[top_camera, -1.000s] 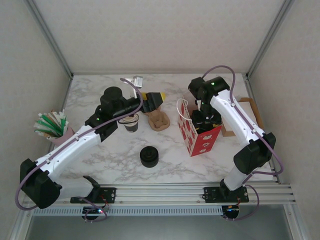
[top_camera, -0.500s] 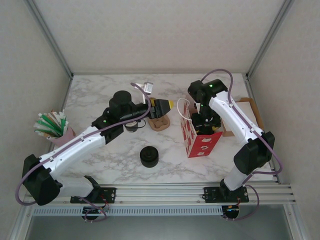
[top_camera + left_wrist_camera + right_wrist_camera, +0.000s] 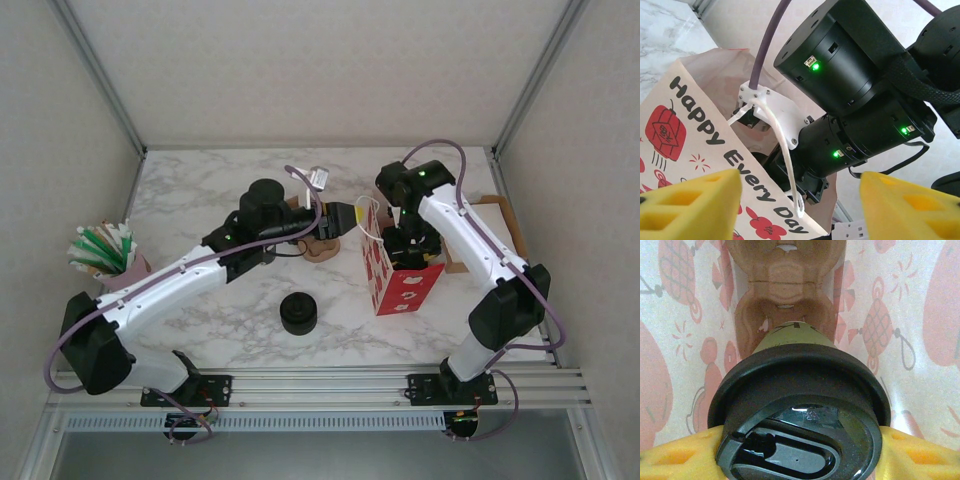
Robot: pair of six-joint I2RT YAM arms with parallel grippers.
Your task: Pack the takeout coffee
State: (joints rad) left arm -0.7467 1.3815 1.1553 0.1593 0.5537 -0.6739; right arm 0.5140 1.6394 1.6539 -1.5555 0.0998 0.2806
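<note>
While the marbled tabletop (image 3: 200,190) sits boxed in by pale walls, my left arm reaches right, its tool (image 3: 349,216) spread wide and empty just beside the red bag (image 3: 398,285). My right arm bends down into that bag, its tool (image 3: 800,460) clamped on the takeout coffee (image 3: 800,390) over a brown carrier (image 3: 785,295).
</note>
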